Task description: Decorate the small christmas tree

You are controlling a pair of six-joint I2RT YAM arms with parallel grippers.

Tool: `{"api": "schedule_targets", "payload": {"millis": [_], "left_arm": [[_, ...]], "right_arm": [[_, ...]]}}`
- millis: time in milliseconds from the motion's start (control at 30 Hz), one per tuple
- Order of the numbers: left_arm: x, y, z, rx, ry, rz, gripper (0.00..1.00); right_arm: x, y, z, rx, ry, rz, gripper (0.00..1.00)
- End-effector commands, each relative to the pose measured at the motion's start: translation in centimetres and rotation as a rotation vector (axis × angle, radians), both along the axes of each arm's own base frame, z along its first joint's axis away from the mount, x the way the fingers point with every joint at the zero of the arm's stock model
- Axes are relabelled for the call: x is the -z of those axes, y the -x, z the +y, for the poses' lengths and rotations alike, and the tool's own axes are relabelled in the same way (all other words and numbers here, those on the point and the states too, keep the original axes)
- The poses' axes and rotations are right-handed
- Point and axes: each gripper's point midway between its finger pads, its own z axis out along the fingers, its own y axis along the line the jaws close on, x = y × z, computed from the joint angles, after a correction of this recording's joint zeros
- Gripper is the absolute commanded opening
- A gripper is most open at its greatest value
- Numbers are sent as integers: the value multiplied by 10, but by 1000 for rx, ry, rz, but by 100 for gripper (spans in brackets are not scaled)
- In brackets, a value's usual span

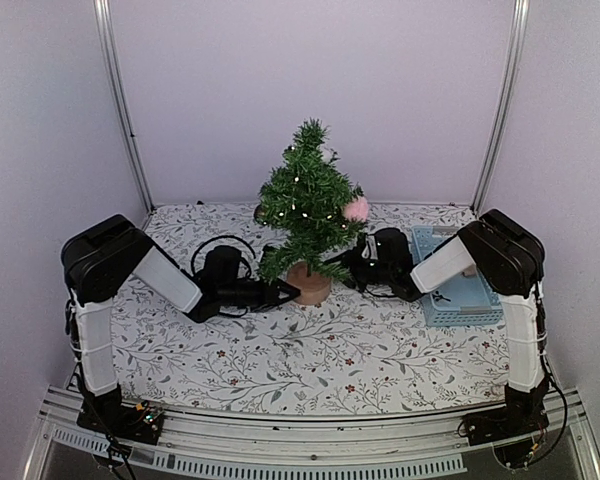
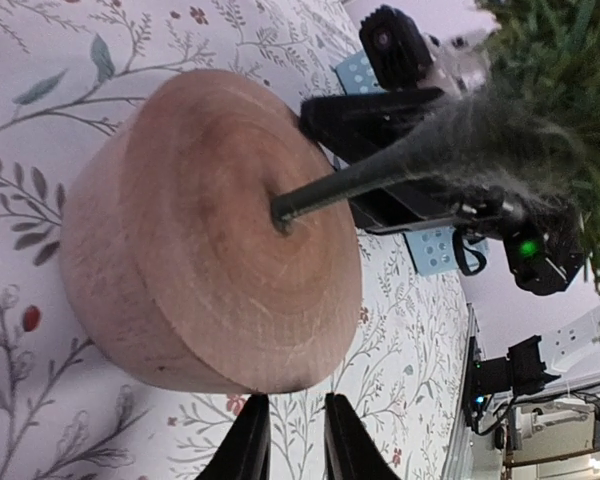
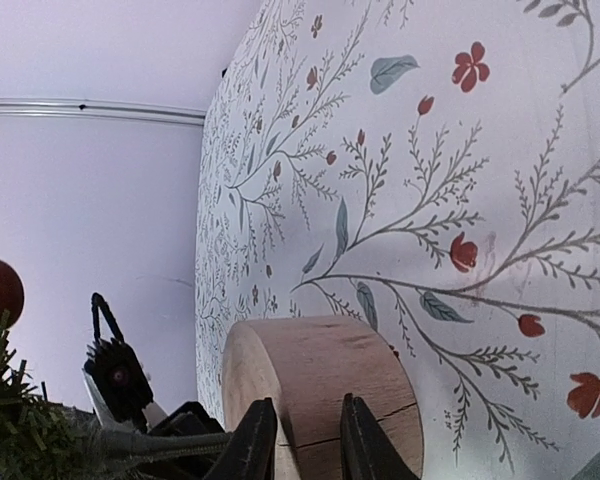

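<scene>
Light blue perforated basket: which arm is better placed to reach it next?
Right, probably: the light blue basket lies beside the right arm, near the right gripper; the left gripper is beyond the small green christmas tree.

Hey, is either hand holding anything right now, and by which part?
Nothing is held: left hand and right hand sit empty beside the tree's wooden base.

The table (image 1: 310, 365) is covered edge to edge with a white cloth (image 1: 230, 345) printed with grey-green twigs, leaves and small red flowers. Just toward 12 o'clock from its middle, the small christmas tree (image 1: 308, 205) stands upright on a round, tan wooden base (image 1: 309, 286), which sits flat on the cloth. At 3 o'clock, near the table's edge, a pale blue basket (image 1: 467, 303) with perforated walls rests on the cloth, well apart from the base.
</scene>
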Motion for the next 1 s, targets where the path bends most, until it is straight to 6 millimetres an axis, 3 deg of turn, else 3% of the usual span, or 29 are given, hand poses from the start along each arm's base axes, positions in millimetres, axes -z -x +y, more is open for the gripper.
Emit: {"api": "schedule_targets", "payload": {"millis": [0, 233, 433, 967], "left_arm": [[-18, 8, -24, 8, 103, -36, 22], [-19, 16, -28, -36, 150, -6, 21], [-21, 13, -5, -174, 165, 14, 23], [-37, 11, 47, -382, 86, -34, 40]], "right_arm": [[2, 10, 21, -87, -11, -7, 25], [3, 5, 22, -89, -9, -12, 26], [-6, -5, 8, -57, -3, -31, 28], [-74, -38, -55, 79, 55, -153, 37]]}}
